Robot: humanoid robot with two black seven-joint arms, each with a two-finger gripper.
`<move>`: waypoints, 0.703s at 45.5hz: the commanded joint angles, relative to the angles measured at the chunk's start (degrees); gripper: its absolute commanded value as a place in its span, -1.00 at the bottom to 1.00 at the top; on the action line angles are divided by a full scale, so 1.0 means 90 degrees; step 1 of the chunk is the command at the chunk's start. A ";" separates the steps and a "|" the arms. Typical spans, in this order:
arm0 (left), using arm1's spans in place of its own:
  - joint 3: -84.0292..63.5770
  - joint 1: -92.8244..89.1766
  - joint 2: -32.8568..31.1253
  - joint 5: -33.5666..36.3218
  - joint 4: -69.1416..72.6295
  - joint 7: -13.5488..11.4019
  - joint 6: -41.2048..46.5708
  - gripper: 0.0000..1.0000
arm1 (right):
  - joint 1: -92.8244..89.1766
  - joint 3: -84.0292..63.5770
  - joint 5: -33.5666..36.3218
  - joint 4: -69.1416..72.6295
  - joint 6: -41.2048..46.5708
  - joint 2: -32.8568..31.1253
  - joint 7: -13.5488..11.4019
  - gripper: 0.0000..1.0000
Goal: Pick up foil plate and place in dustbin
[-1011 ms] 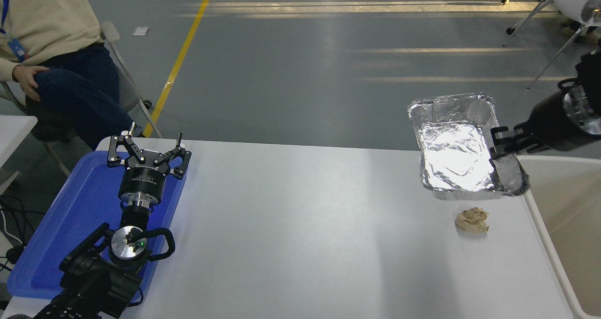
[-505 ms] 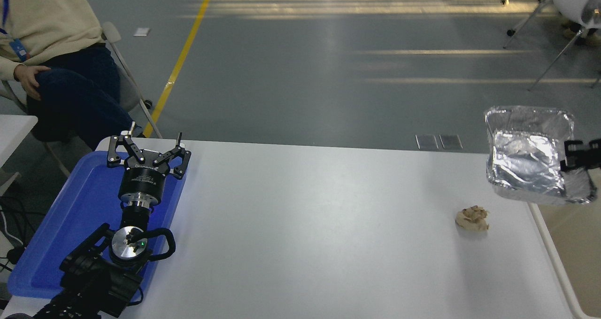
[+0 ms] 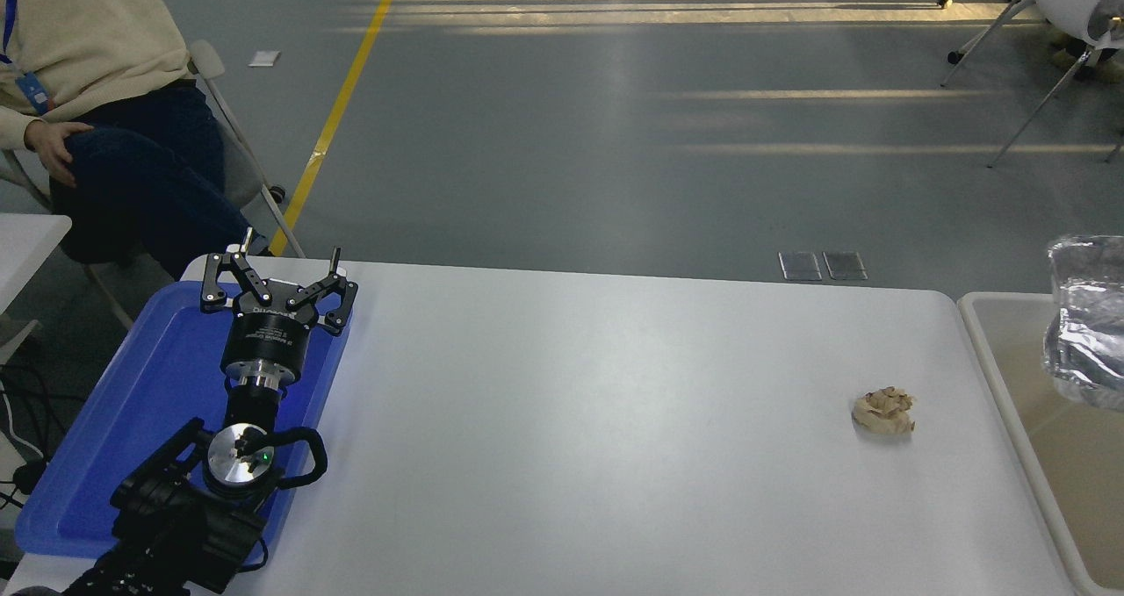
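Note:
The shiny silver foil plate (image 3: 1087, 324) shows only in part at the right edge of the head view, tilted and held in the air over the beige dustbin (image 3: 992, 359). The dustbin stands against the table's right end. My right gripper and arm are out of the picture, so what holds the plate is hidden. My left gripper (image 3: 274, 273) is parked at the lower left over the blue tray, its fingers spread open and empty.
A crumpled beige paper wad (image 3: 884, 409) lies on the white table (image 3: 571, 403) near its right end. A blue tray (image 3: 140, 412) lies at the left. A person sits on a chair (image 3: 97, 131) at the far left.
The foil plate has moved right, from above the table's right end to over the dustbin, and is now mostly past the picture's edge. The right gripper has left the view.

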 commanded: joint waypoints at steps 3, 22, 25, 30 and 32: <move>0.0000 0.0000 0.0000 0.0000 0.0000 0.0001 0.0000 1.00 | -0.1983 0.0769 0.0026 -0.1830 -0.0055 0.0144 0.0316 -1.00; 0.0000 0.0000 0.0000 0.0000 0.0000 0.0001 0.0010 1.00 | -0.3908 0.1307 0.0055 -0.3570 -0.0620 0.0681 0.0424 -1.00; 0.0000 0.0000 0.0000 0.0000 0.0000 0.0001 0.0010 1.00 | -0.4015 0.1258 0.0055 -0.3570 -0.0835 0.0691 0.0385 -1.00; 0.0000 0.0000 0.0000 0.0000 0.0000 0.0001 0.0010 1.00 | -0.4259 0.1248 0.0045 -0.3590 -0.1216 0.0808 0.0326 -1.00; 0.0000 0.0000 0.0000 0.0000 0.0000 0.0001 0.0000 1.00 | -0.4386 0.1258 0.0055 -0.3590 -0.1459 0.0857 0.0210 -1.00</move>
